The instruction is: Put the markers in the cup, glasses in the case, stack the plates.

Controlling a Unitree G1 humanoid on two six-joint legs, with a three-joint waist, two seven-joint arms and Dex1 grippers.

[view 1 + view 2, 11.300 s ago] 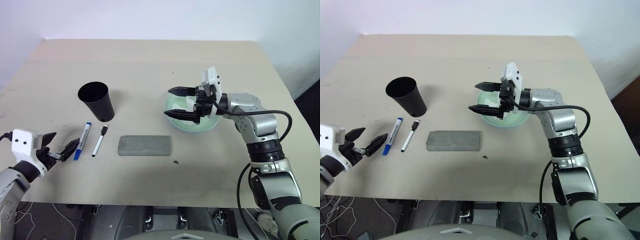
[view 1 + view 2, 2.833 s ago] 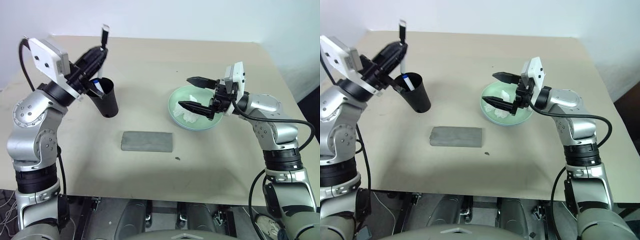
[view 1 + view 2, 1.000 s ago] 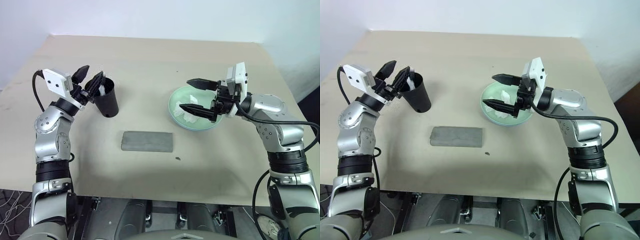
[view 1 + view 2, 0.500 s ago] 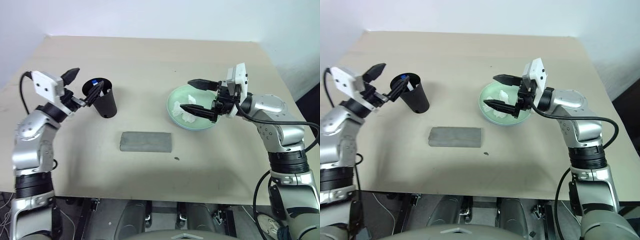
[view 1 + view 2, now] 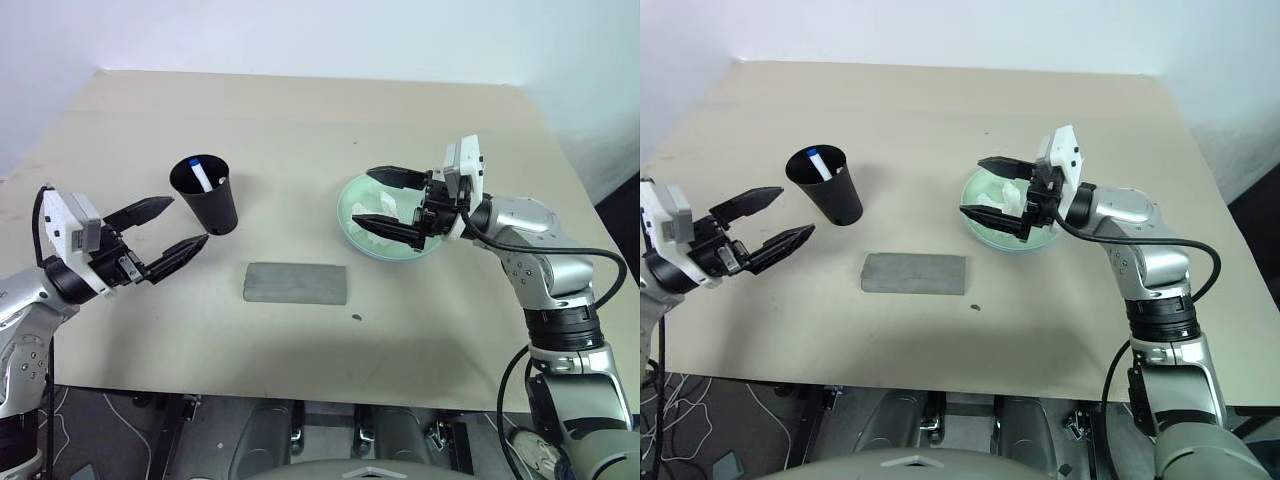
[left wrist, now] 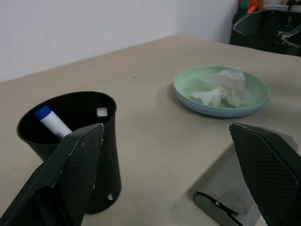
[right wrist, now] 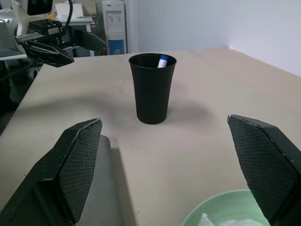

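Both markers are seen standing in the cup, so that step looks done. The case lies shut in the middle of the table, no glasses visible, so whether they're inside can't be told. The plates already look stacked, mint on blue, with a tissue on top. The left gripper is held wide open and empty just beside the cup; the right gripper is spread open over the plates. Probably the tissue gets dealt with next.
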